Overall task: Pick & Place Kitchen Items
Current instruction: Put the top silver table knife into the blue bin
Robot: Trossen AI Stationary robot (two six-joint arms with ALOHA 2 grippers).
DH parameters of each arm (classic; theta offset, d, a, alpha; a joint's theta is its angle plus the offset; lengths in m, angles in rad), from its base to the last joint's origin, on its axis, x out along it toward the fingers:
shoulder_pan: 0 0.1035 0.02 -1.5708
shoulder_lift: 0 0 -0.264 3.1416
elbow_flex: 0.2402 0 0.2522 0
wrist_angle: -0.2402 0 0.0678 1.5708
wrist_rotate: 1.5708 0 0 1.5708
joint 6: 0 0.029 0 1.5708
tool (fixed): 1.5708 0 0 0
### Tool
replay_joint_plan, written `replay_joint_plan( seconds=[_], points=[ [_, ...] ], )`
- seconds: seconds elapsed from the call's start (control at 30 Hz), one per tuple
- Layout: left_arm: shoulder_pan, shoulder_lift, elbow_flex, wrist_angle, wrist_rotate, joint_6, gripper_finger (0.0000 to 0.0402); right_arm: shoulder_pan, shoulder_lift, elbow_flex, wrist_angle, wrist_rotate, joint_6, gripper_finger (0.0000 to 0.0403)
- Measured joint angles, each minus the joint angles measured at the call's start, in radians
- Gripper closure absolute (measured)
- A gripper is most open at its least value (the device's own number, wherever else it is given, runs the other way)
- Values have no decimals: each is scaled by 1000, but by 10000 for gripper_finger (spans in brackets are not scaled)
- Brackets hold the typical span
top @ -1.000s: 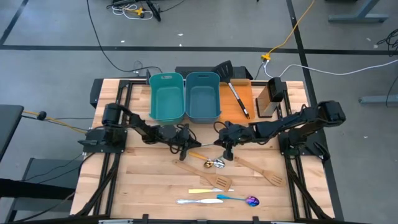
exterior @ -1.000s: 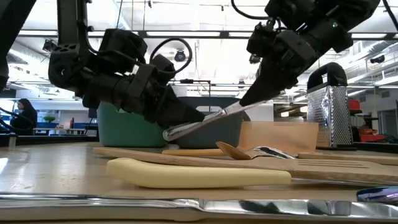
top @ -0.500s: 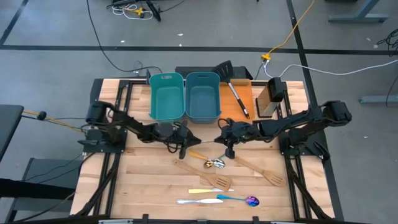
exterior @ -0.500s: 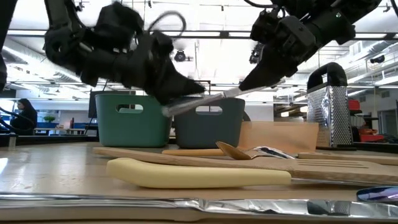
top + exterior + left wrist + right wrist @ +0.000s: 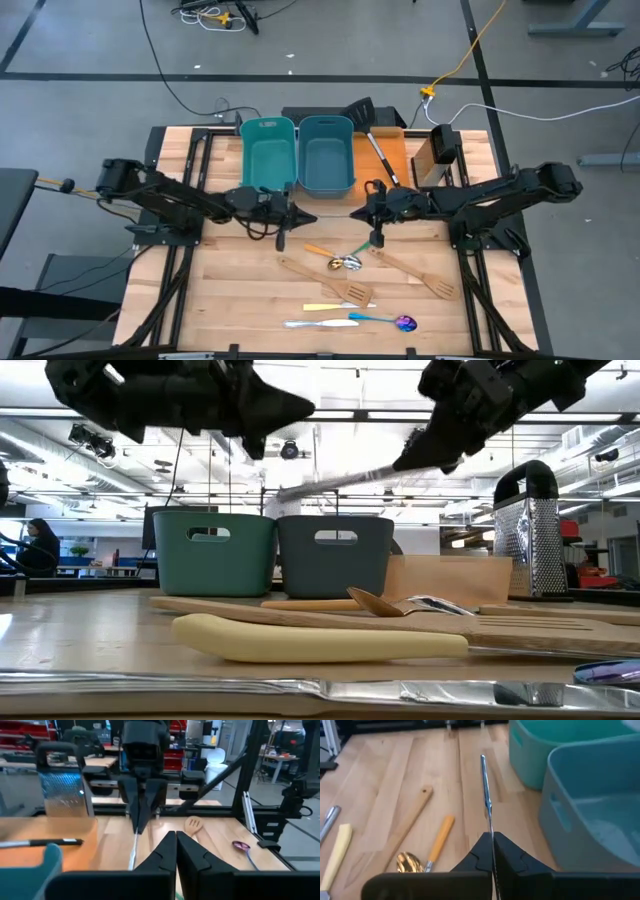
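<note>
The slim silver knife (image 5: 335,481) is clamped by its blade end in the right gripper (image 5: 354,213), jaws closed on it.

High view: both dark arms stretch low toward the bench's middle in front of the two teal plastic bins (image 5: 298,152). The left gripper (image 5: 308,218), jaws together and empty, points at the right one, tips near but apart. The gold spoon (image 5: 345,263) and pale wooden spatulas (image 5: 325,281) lie on the bench (image 5: 230,290) below the jaws.

Low view: the knife slants down from the right jaws, raised above the bins; the left gripper hangs beside its free handle end.

Left wrist view: the closed left jaws face the right gripper and the knife's handle.

Right wrist view: the knife projects straight from the jaws over the bench, beside the bins.
</note>
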Motion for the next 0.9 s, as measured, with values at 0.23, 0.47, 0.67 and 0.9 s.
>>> replay_joint_plan(
  seconds=[0.23,0.47,0.67,0.9],
  points=[
    [0,-124,-1,-149,-48,5,374,-30,-71,0,0,88,17,396],
    [0,-206,-1,-216,-50,4,386,-82,-89,0,14,180,39,396],
    [-6,-220,-1,-229,-50,0,389,-132,-89,0,61,275,67,396],
    [-30,-220,-1,-233,-50,0,390,-194,-89,0,100,312,78,396]
  ],
)
